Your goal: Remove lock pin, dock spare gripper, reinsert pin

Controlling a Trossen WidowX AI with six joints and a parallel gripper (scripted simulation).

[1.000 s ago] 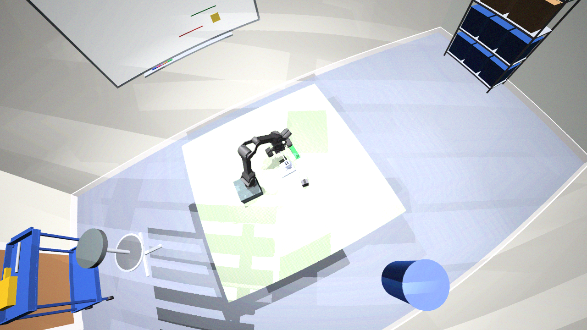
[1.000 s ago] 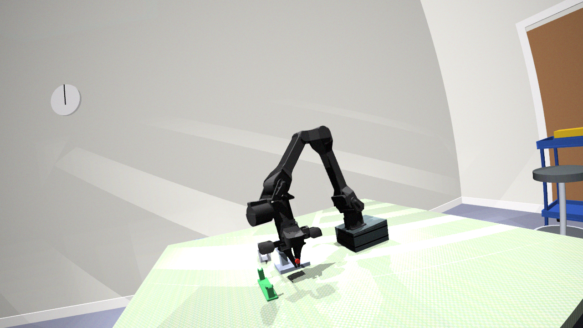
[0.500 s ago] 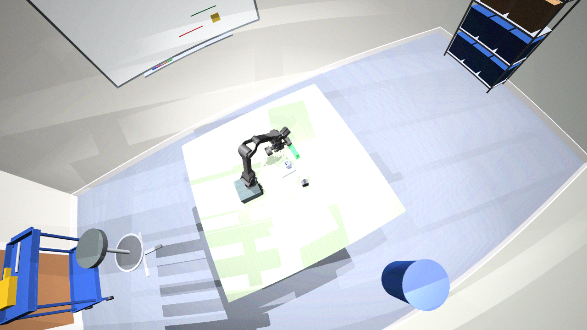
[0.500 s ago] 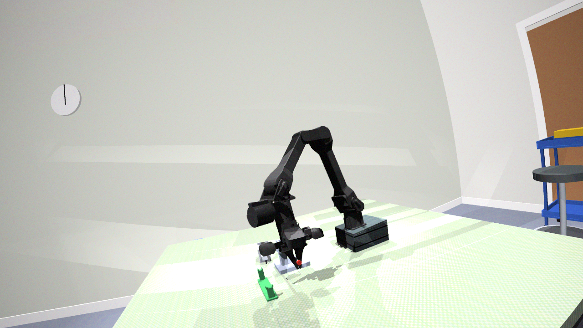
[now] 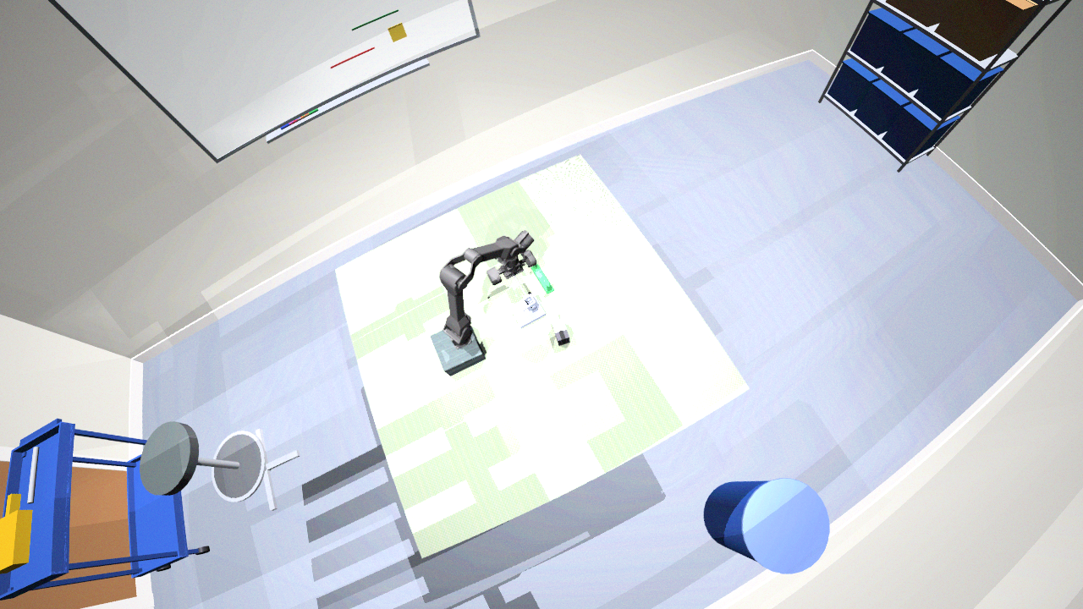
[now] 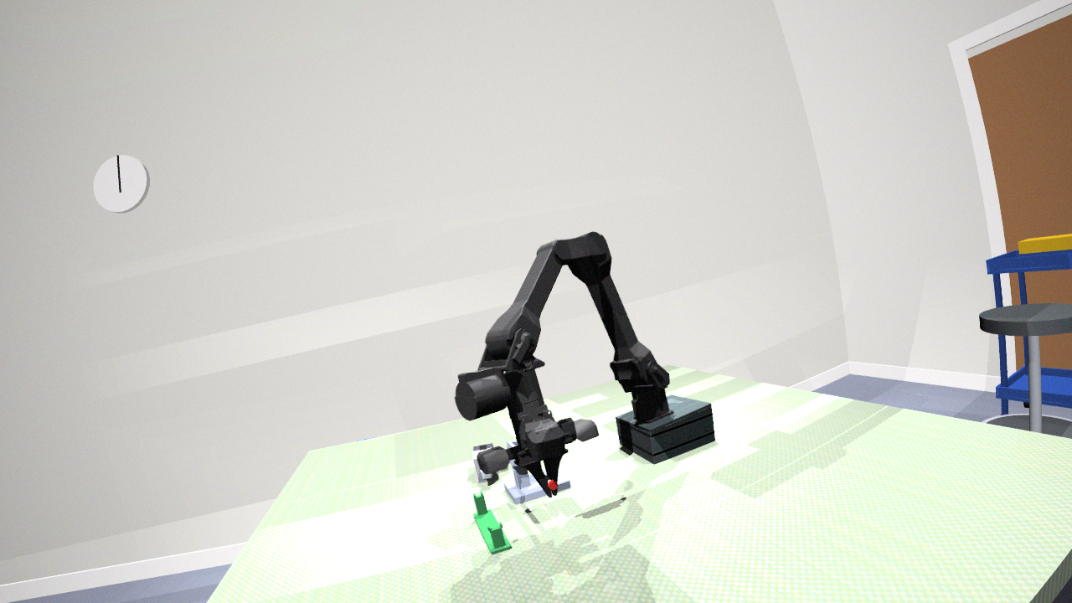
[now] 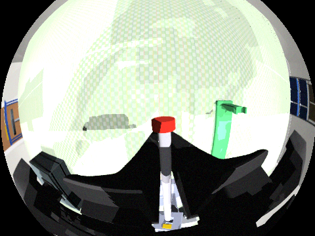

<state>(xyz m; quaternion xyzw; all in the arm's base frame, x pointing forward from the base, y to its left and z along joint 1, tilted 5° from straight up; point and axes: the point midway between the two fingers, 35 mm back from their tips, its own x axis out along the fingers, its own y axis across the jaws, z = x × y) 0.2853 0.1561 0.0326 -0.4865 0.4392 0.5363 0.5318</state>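
Note:
My gripper (image 5: pixel 514 274) (image 6: pixel 551 492) (image 7: pixel 161 133) is shut on the lock pin (image 6: pixel 551 484) (image 7: pixel 163 124), just below its red head. The pin's pale shaft runs between my fingers toward the mount (image 5: pixel 531 303) (image 6: pixel 517 492) (image 7: pixel 177 217). Its far end appears at the mount's block with the yellow mark in the wrist view; whether it is still inside the socket I cannot tell. The spare gripper (image 5: pixel 562 337), a small dark and pale block, stands apart on the far side of the mount. In the exterior view my arm partly hides it and the mount.
A green holder (image 5: pixel 542 278) (image 6: pixel 491 527) (image 7: pixel 222 131) with two uprights stands on the table close to my gripper, beside the mount. The arm's dark base box (image 5: pixel 457 352) (image 6: pixel 667 430) (image 7: pixel 50 167) stands on the table on the other side.

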